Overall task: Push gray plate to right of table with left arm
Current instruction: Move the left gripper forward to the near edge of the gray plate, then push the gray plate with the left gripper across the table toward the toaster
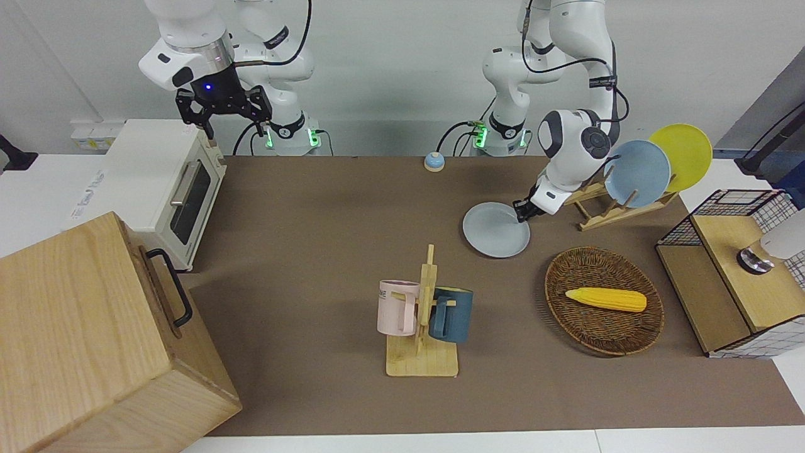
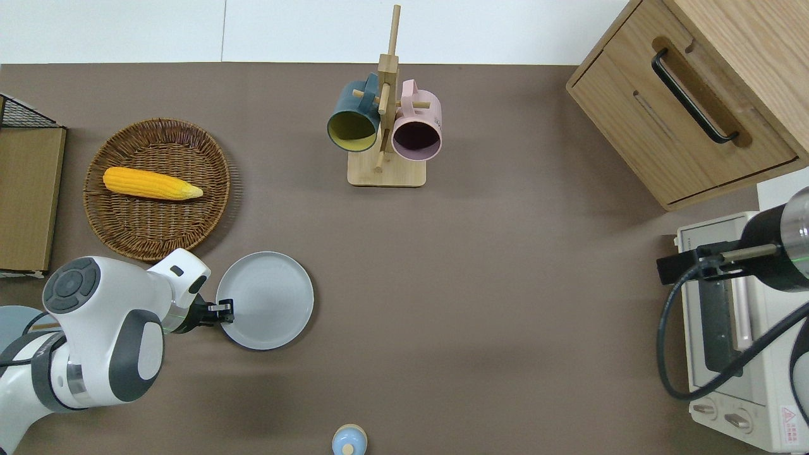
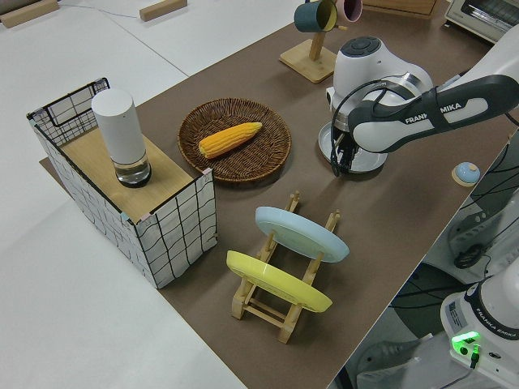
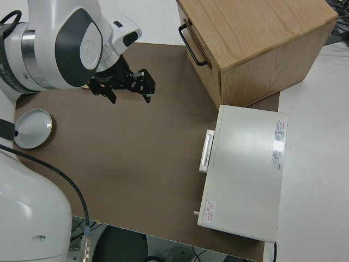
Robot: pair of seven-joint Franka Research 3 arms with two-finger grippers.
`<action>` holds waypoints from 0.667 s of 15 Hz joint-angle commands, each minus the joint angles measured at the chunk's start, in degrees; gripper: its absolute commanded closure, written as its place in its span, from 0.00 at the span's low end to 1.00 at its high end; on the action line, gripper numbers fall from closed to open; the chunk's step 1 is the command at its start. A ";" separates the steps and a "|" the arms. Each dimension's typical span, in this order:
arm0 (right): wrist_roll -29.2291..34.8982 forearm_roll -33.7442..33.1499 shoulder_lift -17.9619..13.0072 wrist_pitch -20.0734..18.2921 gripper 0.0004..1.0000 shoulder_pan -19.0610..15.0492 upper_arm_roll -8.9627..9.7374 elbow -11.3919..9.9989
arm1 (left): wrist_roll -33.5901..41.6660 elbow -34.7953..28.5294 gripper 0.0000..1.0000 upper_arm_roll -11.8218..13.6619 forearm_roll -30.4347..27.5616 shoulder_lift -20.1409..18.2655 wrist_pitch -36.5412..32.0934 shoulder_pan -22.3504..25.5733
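The gray plate [image 1: 494,231] lies flat on the brown table [image 1: 314,220], between the robots and the wicker basket; it also shows in the overhead view [image 2: 268,298] and the right side view [image 4: 32,129]. My left gripper [image 1: 521,216] is low at the plate's rim on the side toward the left arm's end of the table, shut and touching the rim [image 2: 224,311]. In the left side view the arm hides most of the plate [image 3: 369,161]. My right gripper [image 1: 224,119] is open and parked.
A wicker basket [image 1: 569,327] holds a corn cob [image 1: 607,299]. A wooden rack holds a sky-blue plate [image 1: 636,173] and a yellow plate [image 1: 684,154]. A mug rack [image 1: 422,355], a small blue bell [image 1: 434,162], a toaster oven [image 1: 157,182], a wooden cabinet [image 1: 94,340] and a wire crate [image 1: 736,270] stand around.
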 commanded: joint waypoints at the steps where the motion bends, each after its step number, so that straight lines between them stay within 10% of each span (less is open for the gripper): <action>1: -0.46 -0.48 -0.54 -0.82 0.00 -1.35 1.09 0.03 | 0.01 -0.92 0.94 0.36 -1.51 0.05 1.73 -1.75; 10: -0.46 -0.48 -0.54 -0.82 0.00 -1.35 1.09 0.03 | -8.76 -0.74 1.00 0.36 -5.12 0.14 3.31 -9.48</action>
